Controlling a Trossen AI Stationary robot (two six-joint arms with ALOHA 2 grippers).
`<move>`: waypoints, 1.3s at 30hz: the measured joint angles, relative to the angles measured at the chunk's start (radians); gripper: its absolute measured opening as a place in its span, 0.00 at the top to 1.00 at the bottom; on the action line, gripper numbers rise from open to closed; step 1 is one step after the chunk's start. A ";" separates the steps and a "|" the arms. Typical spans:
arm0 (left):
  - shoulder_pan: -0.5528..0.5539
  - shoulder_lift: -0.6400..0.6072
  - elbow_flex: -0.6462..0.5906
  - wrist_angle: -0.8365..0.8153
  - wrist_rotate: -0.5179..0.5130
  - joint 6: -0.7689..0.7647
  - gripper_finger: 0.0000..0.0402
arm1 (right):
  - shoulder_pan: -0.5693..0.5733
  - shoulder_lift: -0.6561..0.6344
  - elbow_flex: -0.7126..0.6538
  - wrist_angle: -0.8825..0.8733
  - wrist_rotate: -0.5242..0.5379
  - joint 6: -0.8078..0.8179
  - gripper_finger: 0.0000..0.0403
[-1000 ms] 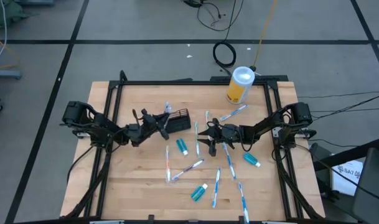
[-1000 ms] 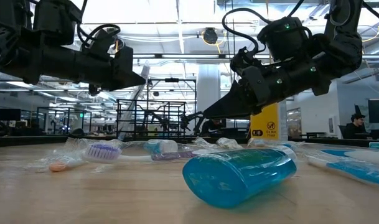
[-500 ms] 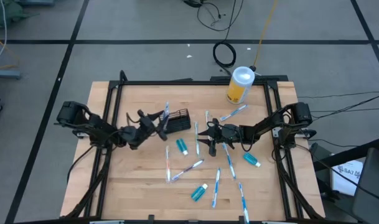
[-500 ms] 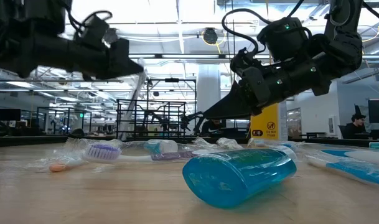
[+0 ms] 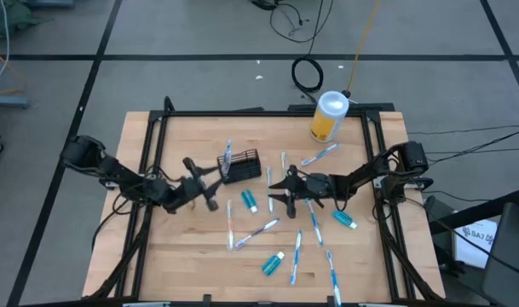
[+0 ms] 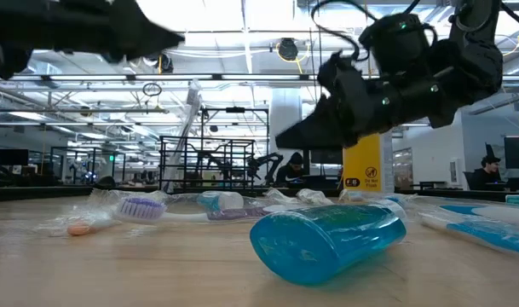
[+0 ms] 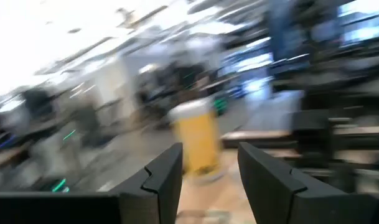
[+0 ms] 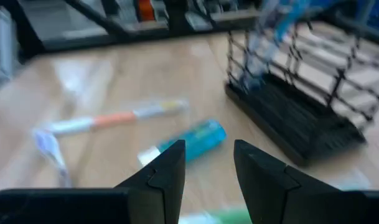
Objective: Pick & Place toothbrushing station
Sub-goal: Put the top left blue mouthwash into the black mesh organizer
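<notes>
The black wire-mesh caddy (image 5: 245,165) stands mid-table, and one white-and-blue toothbrush (image 5: 227,157) stands upright in its left end. My left gripper (image 5: 213,181) hovers just left of the caddy, open, with nothing between its fingers (image 7: 170,177). My right gripper (image 5: 274,189) hangs open to the right of the caddy and points toward it (image 8: 301,106). Several toothbrushes and teal toothpaste tubes (image 5: 249,201) (image 5: 345,220) lie flat on the wood around both grippers.
A yellow canister (image 5: 329,117) with a white lid stands at the far edge of the table. A black frame (image 5: 148,145) rims the tabletop. One teal tube (image 6: 327,239) lies near the front edge, and more brushes (image 5: 296,254) lie at the near right.
My left gripper has let go of the toothbrush, which now stands in the caddy's left end. The gripper has then drawn back toward the table's left edge and risen. My right gripper has stayed almost where it was.
</notes>
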 joint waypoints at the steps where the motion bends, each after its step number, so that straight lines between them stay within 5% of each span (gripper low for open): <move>1: -0.011 -0.006 0.000 0.000 0.040 0.011 0.60 | 0.007 0.000 0.000 0.034 0.000 -0.002 0.67; 11: -0.003 -0.006 0.067 -0.060 0.077 0.029 0.60 | 0.092 0.008 0.145 -0.023 0.010 -0.076 0.57; 16: -0.007 -0.047 0.183 -0.304 -0.090 0.122 0.60 | 0.125 0.034 0.240 -0.135 0.060 -0.060 0.49; 19: -0.009 -0.103 0.277 -0.622 -0.122 0.054 0.60 | 0.148 0.056 0.296 -0.225 0.139 0.010 0.48; 21: -0.008 -0.152 0.347 -0.889 -0.063 -0.062 0.60 | 0.165 0.063 0.334 -0.311 0.198 0.046 0.48; 25: 0.023 -0.237 0.491 -1.393 0.258 -0.328 0.60 | 0.192 0.059 0.408 -0.518 0.252 0.109 0.50; 28: 0.044 -0.250 0.543 -1.619 0.414 -0.411 0.60 | 0.216 0.061 0.441 -0.617 0.295 0.162 0.50; 39: 0.067 -0.231 0.486 -1.660 0.437 -0.398 0.60 | 0.261 0.109 0.448 -0.634 0.343 0.303 0.51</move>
